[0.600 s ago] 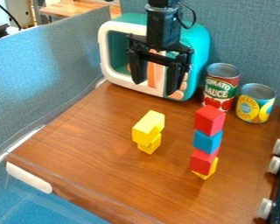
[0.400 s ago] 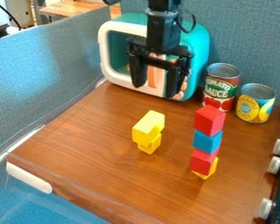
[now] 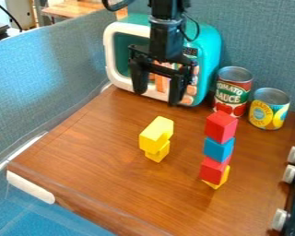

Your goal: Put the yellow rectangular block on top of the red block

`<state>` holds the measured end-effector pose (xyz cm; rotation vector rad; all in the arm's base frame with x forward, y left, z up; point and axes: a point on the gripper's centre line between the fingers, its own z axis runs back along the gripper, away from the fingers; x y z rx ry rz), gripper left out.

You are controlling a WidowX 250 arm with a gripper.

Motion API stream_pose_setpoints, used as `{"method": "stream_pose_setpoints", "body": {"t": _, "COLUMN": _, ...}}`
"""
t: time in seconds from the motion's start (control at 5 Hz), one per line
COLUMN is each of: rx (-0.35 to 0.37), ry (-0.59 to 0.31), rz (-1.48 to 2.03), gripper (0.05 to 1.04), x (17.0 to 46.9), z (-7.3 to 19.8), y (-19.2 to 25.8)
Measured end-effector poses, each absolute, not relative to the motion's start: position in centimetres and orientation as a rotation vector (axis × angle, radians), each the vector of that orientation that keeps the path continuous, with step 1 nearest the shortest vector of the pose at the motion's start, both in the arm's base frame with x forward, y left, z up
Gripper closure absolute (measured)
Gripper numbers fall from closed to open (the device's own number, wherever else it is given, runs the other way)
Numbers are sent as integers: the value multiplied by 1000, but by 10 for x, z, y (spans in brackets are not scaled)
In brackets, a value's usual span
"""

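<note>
The gripper [image 3: 156,94] hangs open in front of the toy microwave, above and behind the blocks, with nothing between its fingers. Left of the table's middle, the yellow rectangular block [image 3: 156,134] lies on top of a smaller yellow block [image 3: 158,152]. To the right stands a stack: a red block [image 3: 221,126] on top, a blue block [image 3: 218,149] under it, another red block [image 3: 214,170] below that, and a yellow piece [image 3: 221,179] at the bottom, partly hidden by the lower red block.
Behind the table surface [image 3: 101,170] stands a teal and white toy microwave [image 3: 205,50]. A tomato sauce can [image 3: 233,91] and a yellow and blue can [image 3: 269,109] are at the back right. Stove knobs [image 3: 290,174] line the right edge. Grey-blue panels [image 3: 51,78] rise at left and back.
The gripper has come a little lower and slightly to the left, still open. Both block groups stand as before.
</note>
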<state>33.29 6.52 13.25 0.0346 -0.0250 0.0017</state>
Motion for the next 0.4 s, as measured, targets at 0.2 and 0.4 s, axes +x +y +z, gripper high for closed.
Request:
{"method": "stream_pose_setpoints", "body": {"t": 0.2, "rx": 59, "ry": 15, "rz": 10, "gripper": 83, "x": 330, "z": 126, "y": 71}}
{"method": "stream_pose_setpoints", "body": {"t": 0.4, "rx": 57, "ry": 40, "rz": -4, "gripper": 83, "x": 330, "z": 116, "y": 74}}
